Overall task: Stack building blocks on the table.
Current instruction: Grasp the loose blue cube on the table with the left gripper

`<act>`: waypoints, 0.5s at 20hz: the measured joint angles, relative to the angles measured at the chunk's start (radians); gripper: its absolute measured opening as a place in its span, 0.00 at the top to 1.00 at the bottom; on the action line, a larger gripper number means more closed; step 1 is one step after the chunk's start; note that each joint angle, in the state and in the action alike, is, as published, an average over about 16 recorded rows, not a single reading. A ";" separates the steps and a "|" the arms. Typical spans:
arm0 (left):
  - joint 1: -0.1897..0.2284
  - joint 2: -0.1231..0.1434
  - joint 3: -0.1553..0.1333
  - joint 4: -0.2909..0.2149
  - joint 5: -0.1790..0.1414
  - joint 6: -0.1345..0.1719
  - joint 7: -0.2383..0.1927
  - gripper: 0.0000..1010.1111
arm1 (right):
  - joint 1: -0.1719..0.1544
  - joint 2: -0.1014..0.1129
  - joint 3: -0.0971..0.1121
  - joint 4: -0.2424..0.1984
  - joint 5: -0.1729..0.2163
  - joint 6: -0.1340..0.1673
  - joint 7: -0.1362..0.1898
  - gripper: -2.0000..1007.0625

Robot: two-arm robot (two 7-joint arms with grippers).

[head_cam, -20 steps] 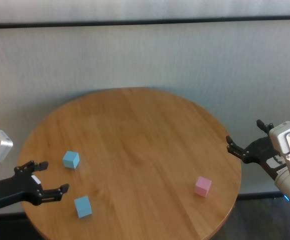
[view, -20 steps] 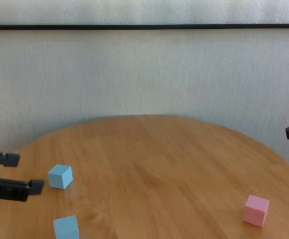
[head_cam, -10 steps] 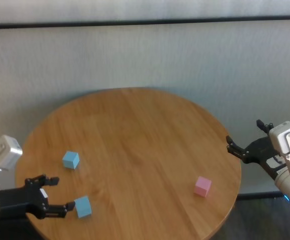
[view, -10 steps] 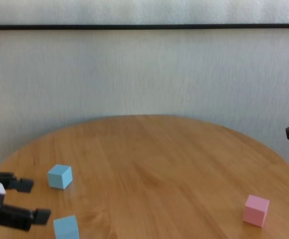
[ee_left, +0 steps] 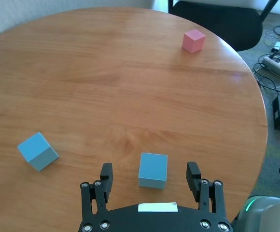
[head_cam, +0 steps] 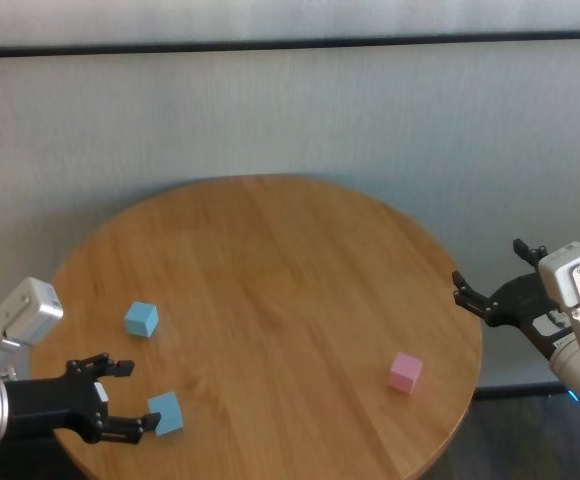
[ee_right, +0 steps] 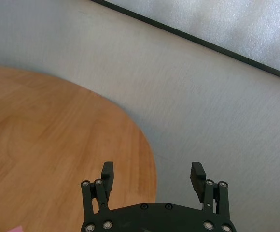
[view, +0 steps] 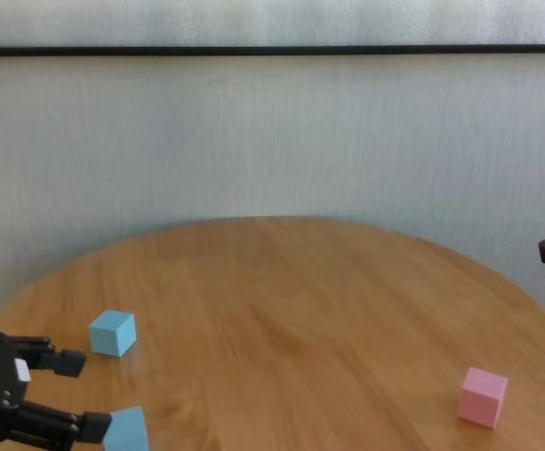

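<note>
Three building blocks lie apart on the round wooden table [head_cam: 270, 260]. The far light blue block [head_cam: 141, 319] also shows in the chest view [view: 113, 333] and the left wrist view [ee_left: 37, 151]. The near light blue block [head_cam: 166, 413] sits by the table's near left edge. The pink block [head_cam: 405, 372] lies at the near right. My left gripper [head_cam: 138, 397] is open and low over the table. In the left wrist view the near blue block [ee_left: 153, 169] lies between its fingertips [ee_left: 106, 174], with a gap on each side. My right gripper [head_cam: 487, 272] is open and empty, parked beyond the table's right edge.
A grey wall stands behind the table. In the left wrist view a dark chair [ee_left: 217, 21] and cables with a power strip [ee_left: 275, 63] lie on the floor past the table's edge. The pink block shows there too [ee_left: 193, 40].
My left gripper has moved toward the table's near edge and in toward the near blue block. The blocks and the right arm have not moved.
</note>
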 joint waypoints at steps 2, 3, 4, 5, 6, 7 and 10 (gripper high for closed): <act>-0.010 -0.005 0.009 0.011 0.005 -0.006 -0.006 0.01 | 0.000 0.000 0.000 0.000 0.000 0.000 0.000 0.00; -0.014 -0.007 0.013 0.016 0.008 -0.008 -0.008 0.01 | 0.000 0.000 0.000 0.000 0.000 0.000 0.000 0.00; -0.017 -0.009 0.017 0.021 0.011 -0.010 -0.011 0.01 | 0.000 0.000 0.000 0.000 0.000 0.000 0.000 0.00; -0.021 -0.011 0.021 0.025 0.013 -0.012 -0.013 0.01 | 0.000 0.000 0.000 0.000 0.000 0.000 0.000 0.00; -0.024 -0.013 0.024 0.029 0.015 -0.013 -0.015 0.01 | 0.000 0.000 0.000 0.000 0.000 0.000 0.000 0.00; -0.027 -0.015 0.027 0.033 0.017 -0.014 -0.017 0.01 | 0.000 0.000 0.000 0.000 0.000 0.000 0.000 0.00; -0.035 -0.021 0.036 0.044 0.021 -0.017 -0.022 0.01 | 0.000 0.000 0.000 0.000 0.000 0.000 0.000 0.00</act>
